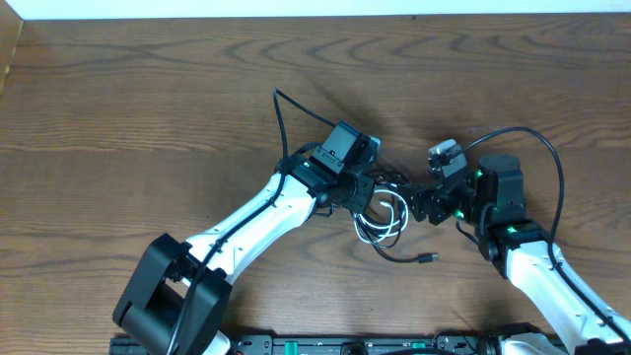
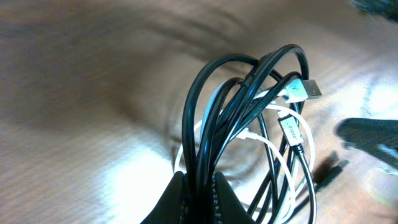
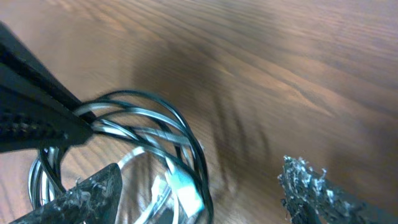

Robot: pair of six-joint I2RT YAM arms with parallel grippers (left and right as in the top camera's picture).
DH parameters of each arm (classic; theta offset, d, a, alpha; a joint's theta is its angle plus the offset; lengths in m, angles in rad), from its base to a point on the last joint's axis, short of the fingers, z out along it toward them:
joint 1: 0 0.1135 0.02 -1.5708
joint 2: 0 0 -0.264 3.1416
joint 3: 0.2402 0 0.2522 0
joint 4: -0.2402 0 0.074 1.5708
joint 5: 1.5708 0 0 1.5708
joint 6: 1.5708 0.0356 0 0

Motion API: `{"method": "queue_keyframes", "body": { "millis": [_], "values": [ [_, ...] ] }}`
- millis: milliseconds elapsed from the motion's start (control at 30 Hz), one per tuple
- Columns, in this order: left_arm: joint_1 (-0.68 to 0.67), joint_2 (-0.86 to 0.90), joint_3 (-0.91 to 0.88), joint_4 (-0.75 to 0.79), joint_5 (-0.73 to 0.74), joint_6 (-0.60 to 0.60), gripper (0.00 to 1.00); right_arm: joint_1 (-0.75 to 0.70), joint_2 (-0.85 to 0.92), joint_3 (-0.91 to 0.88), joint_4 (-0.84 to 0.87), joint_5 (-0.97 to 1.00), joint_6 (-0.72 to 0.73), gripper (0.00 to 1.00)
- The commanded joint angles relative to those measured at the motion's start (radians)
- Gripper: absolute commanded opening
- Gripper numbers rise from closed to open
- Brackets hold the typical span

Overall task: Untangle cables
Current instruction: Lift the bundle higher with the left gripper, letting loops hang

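Note:
The black cable [image 1: 402, 256] and the white cable [image 1: 396, 213] lie coiled together in one bundle at the table's centre. My left gripper [image 1: 367, 193] is shut on several black loops [image 2: 205, 87] and holds the bundle up in the left wrist view [image 2: 198, 182]. The white cable [image 2: 277, 152] threads through those loops, and its silver plug [image 2: 300, 90] sticks out at the top right. My right gripper [image 1: 422, 204] is open just right of the bundle. In the right wrist view [image 3: 199, 186] the black loops [image 3: 186, 127] and a white plug [image 3: 183, 183] sit between its fingers.
A black plug end [image 1: 428, 258] trails on the wood towards the front and also shows in the left wrist view [image 2: 334, 170]. A thicker black arm wire [image 1: 281, 123] arcs behind the left arm, another [image 1: 552, 158] over the right arm. The wooden table [image 1: 148, 108] stretches left and back.

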Motion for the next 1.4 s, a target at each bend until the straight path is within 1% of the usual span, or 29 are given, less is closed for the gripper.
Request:
{"method": "queue_keyframes", "body": {
  "millis": [0, 67, 100, 133, 200, 233, 300, 333, 367, 400, 467, 500, 533, 567, 667, 700, 733, 833, 867, 900, 1033, 1167, 1200, 1233, 1333, 1367],
  "values": [
    [-0.002, -0.002, 0.001, -0.005, 0.13, 0.01, 0.07, 0.005, 0.029, 0.016, 0.036, -0.115, -0.066, 0.77],
    [-0.002, -0.002, 0.001, -0.005, 0.16, 0.01, 0.07, 0.005, 0.045, 0.016, 0.046, -0.14, -0.067, 0.76],
    [-0.002, -0.002, 0.001, -0.005, 0.161, 0.01, 0.07, 0.005, 0.053, 0.015, 0.045, -0.147, -0.066, 0.73],
    [-0.002, -0.002, 0.001, -0.004, 0.161, 0.01, 0.07, 0.005, 0.057, 0.015, 0.042, -0.149, -0.066, 0.66],
    [-0.001, -0.002, 0.001, -0.001, 0.161, 0.01, 0.07, 0.005, 0.062, 0.015, 0.033, -0.149, -0.063, 0.46],
    [-0.001, -0.002, 0.001, 0.002, 0.161, 0.01, 0.07, 0.005, 0.063, 0.015, 0.031, -0.148, -0.063, 0.44],
    [-0.001, -0.002, 0.001, 0.006, 0.161, 0.016, 0.07, 0.005, 0.063, 0.015, 0.018, -0.142, -0.063, 0.43],
    [-0.001, -0.002, 0.001, 0.007, 0.16, 0.024, 0.08, 0.005, 0.063, 0.015, 0.011, -0.134, -0.063, 0.4],
    [0.0, -0.002, 0.001, 0.007, 0.16, 0.049, 0.07, 0.005, 0.063, 0.015, -0.005, -0.114, -0.063, 0.31],
    [0.001, -0.002, 0.001, 0.007, 0.159, 0.055, 0.07, 0.005, 0.063, 0.015, -0.016, -0.099, -0.063, 0.29],
    [0.005, -0.002, 0.001, 0.01, 0.16, 0.055, 0.07, 0.005, 0.063, 0.015, -0.032, -0.084, -0.063, 0.27],
    [0.008, -0.002, 0.001, 0.014, 0.16, 0.055, 0.07, 0.005, 0.063, 0.015, -0.045, -0.082, -0.063, 0.22],
    [0.016, -0.002, 0.001, 0.022, 0.16, 0.055, 0.07, 0.005, 0.063, 0.015, -0.058, -0.074, -0.063, 0.08],
    [0.021, -0.002, 0.001, 0.027, 0.16, 0.055, 0.07, 0.005, 0.063, 0.015, -0.066, -0.063, -0.063, 0.01],
    [0.055, -0.002, 0.001, 0.045, 0.16, 0.055, 0.08, 0.005, 0.063, 0.014, -0.088, 0.05, -0.063, 0.01],
    [0.074, -0.002, 0.001, 0.048, 0.16, 0.055, 0.07, 0.005, 0.063, 0.014, -0.103, 0.14, -0.039, 0.01],
    [0.097, -0.002, 0.001, 0.048, 0.16, 0.055, 0.07, 0.004, 0.063, 0.015, -0.113, 0.227, 0.015, 0.01],
    [0.144, -0.002, 0.001, 0.045, 0.16, 0.055, 0.07, 0.004, 0.063, 0.014, -0.131, 0.403, 0.133, 0.01],
    [0.153, -0.002, 0.001, 0.044, 0.16, 0.055, 0.07, 0.004, 0.063, 0.014, -0.134, 0.435, 0.155, 0.01],
    [0.176, -0.003, 0.001, 0.04, 0.16, 0.055, 0.07, 0.003, 0.063, 0.014, -0.142, 0.512, 0.216, 0.01],
    [0.227, -0.015, 0.001, 0.029, 0.16, 0.055, 0.07, -0.005, 0.063, 0.014, -0.176, 0.677, 0.348, 0.01],
    [0.271, -0.037, 0.001, 0.029, 0.16, 0.052, 0.07, -0.049, 0.063, 0.014, -0.258, 0.806, 0.577, 0.01],
    [0.284, -0.044, 0.001, 0.029, 0.16, 0.05, 0.08, -0.061, 0.063, 0.014, -0.264, 0.806, 0.596, 0.03],
    [0.296, -0.052, 0.001, 0.029, 0.16, 0.05, 0.07, -0.084, 0.064, 0.013, -0.271, 0.806, 0.612, 0.08],
    [0.316, -0.072, 0.001, 0.029, 0.161, 0.041, 0.07, -0.119, 0.064, 0.013, -0.269, 0.801, 0.619, 0.15],
    [0.318, -0.079, 0.001, 0.029, 0.161, 0.034, 0.07, -0.129, 0.064, 0.013, -0.259, 0.781, 0.619, 0.2]
  ]
}}
